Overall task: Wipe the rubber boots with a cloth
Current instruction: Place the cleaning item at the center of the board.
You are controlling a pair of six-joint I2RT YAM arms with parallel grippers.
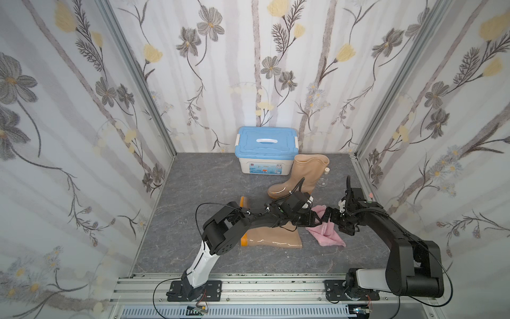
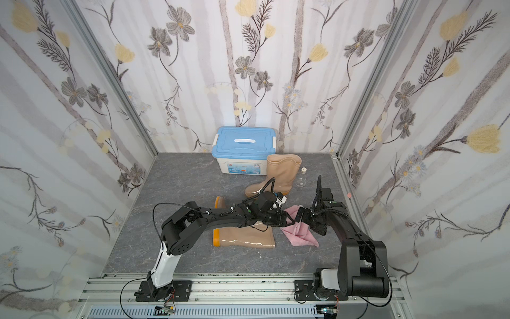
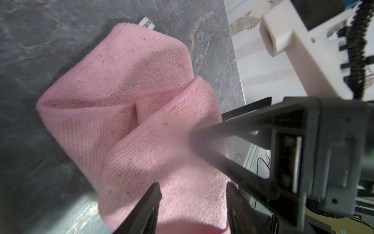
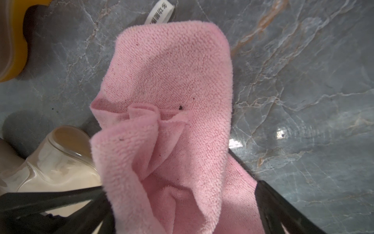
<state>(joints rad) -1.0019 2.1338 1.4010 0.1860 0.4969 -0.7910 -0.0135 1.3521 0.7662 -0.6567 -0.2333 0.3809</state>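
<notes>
One tan rubber boot [image 1: 306, 171] [image 2: 281, 171] stands upright at the back. The other boot [image 1: 276, 240] [image 2: 248, 237] lies on its side under my left arm, its orange sole to the left. The pink cloth [image 1: 328, 234] [image 2: 300, 234] [image 3: 121, 101] [image 4: 172, 71] lies right of it, one end lifted. My left gripper [image 1: 316, 218] [image 2: 289, 219] [image 3: 193, 186] is part open around that raised bunch. My right gripper [image 1: 327, 216] [image 2: 300, 216] [image 4: 181, 186] faces it tip to tip, open wide, with cloth between its fingers. A glossy boot part [image 4: 56, 162] shows beside the cloth.
A white box with a blue lid [image 1: 266, 149] stands against the back wall. A small clear bottle [image 1: 324, 176] sits right of the upright boot. Flowered walls close three sides, and a metal rail [image 1: 248, 287] runs along the front.
</notes>
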